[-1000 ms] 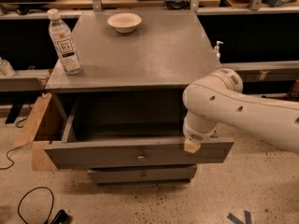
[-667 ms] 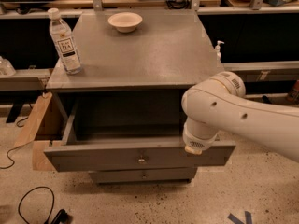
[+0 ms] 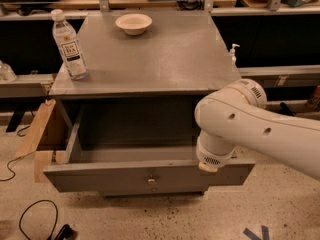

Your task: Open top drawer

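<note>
The top drawer (image 3: 100, 176) is a wide grey front with a small brass knob (image 3: 151, 181) at its centre. It stands pulled far out from the grey cabinet (image 3: 150, 54), and its deep grey box is open to view. My white arm reaches in from the right. Its wrist end (image 3: 214, 156) sits over the right part of the drawer's front rim. The gripper's pale finger tips show just below the wrist, near that rim. A narrower drawer front shows just below the top drawer.
A water bottle (image 3: 68, 45) stands at the cabinet top's left edge and a white bowl (image 3: 133, 23) at its back. A cardboard piece (image 3: 37, 134) leans left of the cabinet. Black cables (image 3: 35, 219) lie on the floor. A bench with a pump bottle (image 3: 233, 51) stands behind.
The drawer has come out a little further toward the camera, and my arm has shifted slightly with its front rim.
</note>
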`<state>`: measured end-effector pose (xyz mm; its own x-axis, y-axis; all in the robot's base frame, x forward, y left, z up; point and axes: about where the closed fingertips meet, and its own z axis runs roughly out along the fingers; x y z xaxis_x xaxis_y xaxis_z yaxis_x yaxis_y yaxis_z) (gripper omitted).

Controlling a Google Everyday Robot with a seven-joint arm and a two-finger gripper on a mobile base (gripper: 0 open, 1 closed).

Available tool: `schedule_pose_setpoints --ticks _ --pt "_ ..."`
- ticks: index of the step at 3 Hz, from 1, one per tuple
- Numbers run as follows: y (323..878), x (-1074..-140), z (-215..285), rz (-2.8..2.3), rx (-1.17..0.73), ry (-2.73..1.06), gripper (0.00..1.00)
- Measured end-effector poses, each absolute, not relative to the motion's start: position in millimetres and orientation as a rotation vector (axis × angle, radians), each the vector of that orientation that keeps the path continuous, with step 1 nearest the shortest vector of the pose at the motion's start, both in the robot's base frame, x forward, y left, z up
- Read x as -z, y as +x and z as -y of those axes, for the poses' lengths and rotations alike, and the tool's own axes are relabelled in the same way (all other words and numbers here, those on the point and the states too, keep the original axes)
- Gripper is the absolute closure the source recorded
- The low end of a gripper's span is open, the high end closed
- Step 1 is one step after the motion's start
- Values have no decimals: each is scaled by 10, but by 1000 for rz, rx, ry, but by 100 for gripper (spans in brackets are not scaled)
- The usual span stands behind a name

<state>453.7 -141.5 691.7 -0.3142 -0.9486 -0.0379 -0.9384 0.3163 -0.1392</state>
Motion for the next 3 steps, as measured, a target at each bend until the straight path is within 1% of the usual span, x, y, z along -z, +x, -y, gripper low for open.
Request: schedule_pose_setpoints --ticks 1,2,3 --pt "4533 -6918 1415 -2456 138 -1769 82" --pt "4528 -6923 1417 -2455 140 -1769 59" --pt "4521 -6929 1421 -2455 143 -1770 28"
